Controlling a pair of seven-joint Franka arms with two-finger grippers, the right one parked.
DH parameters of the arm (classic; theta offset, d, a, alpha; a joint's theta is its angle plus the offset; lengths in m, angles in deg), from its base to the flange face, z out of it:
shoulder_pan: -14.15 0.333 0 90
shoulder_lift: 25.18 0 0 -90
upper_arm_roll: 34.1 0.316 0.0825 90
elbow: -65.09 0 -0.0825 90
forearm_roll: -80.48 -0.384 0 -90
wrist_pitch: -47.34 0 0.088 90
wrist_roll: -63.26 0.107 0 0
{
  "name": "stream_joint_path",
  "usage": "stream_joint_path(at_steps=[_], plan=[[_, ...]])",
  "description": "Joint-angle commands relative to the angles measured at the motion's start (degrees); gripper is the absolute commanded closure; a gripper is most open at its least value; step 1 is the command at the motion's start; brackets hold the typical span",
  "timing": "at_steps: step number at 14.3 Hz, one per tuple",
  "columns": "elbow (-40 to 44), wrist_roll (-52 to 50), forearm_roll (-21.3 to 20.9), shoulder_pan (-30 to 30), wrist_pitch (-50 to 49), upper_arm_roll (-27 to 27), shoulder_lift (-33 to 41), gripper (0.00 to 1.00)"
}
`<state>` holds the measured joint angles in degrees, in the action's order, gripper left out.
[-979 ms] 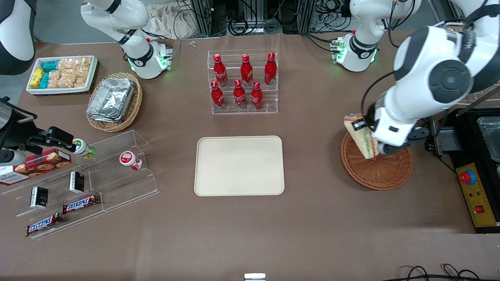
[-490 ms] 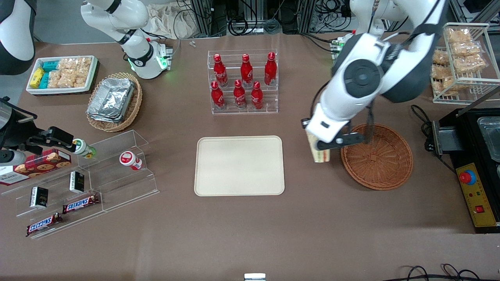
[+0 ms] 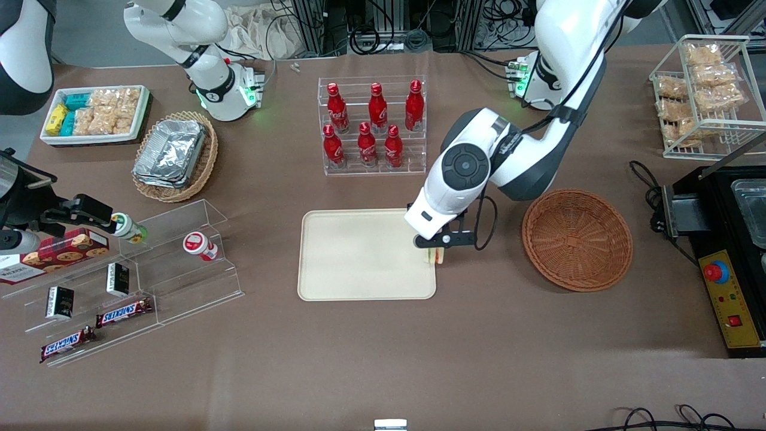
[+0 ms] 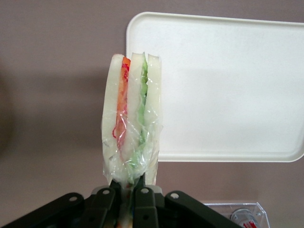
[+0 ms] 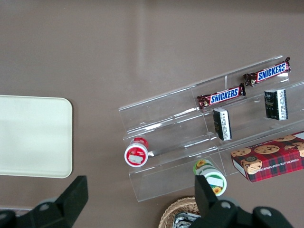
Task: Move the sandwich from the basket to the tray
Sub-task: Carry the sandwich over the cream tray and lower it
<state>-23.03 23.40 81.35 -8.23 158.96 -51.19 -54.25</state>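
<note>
The wrapped sandwich [image 4: 131, 118] of pale bread with red and green filling hangs in my gripper [image 4: 128, 183], which is shut on its narrow end. In the front view only the sandwich's tip [image 3: 435, 257] shows under the gripper [image 3: 441, 246], above the edge of the cream tray [image 3: 353, 254] that is nearest the basket. The tray [image 4: 228, 85] lies flat and bare beside the sandwich. The round reddish-brown basket [image 3: 577, 239] sits empty toward the working arm's end of the table.
A clear rack of red bottles [image 3: 372, 126] stands farther from the front camera than the tray. A clear stepped stand with snack bars [image 3: 122, 281] and a tan basket of foil containers [image 3: 175, 155] lie toward the parked arm's end. A wire rack of snack bags [image 3: 703, 96] stands near the basket.
My gripper has carried the sandwich out of the basket and sideways across the table to the tray's edge. The basket is now empty.
</note>
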Motion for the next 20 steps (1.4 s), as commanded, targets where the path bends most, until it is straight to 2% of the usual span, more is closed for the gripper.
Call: stream_joint_path(at_steps=[1, 10, 11, 12, 13, 14, 17, 20], plan=[[1.81, 1.80, -0.78, -0.82, 2.63, -0.05, -3.53, 1.00], [1.72, 1.80, -1.39, -2.40, 11.60, 0.04, -12.15, 1.00], [1.73, 1.80, -1.31, -2.41, 11.60, 0.04, -12.51, 0.93], [1.73, 1.46, -1.31, -2.41, 11.60, 0.04, -12.42, 0.64], [1.73, 1.10, -1.31, -2.41, 11.60, 0.04, -12.34, 0.17], [1.73, 0.40, -1.04, -2.41, 11.52, 0.04, -12.16, 0.01], [2.08, -2.85, -0.78, -1.97, 10.91, 0.04, -10.41, 0.00], [2.08, -2.85, -0.43, -1.62, 5.39, 0.48, -4.80, 0.00]])
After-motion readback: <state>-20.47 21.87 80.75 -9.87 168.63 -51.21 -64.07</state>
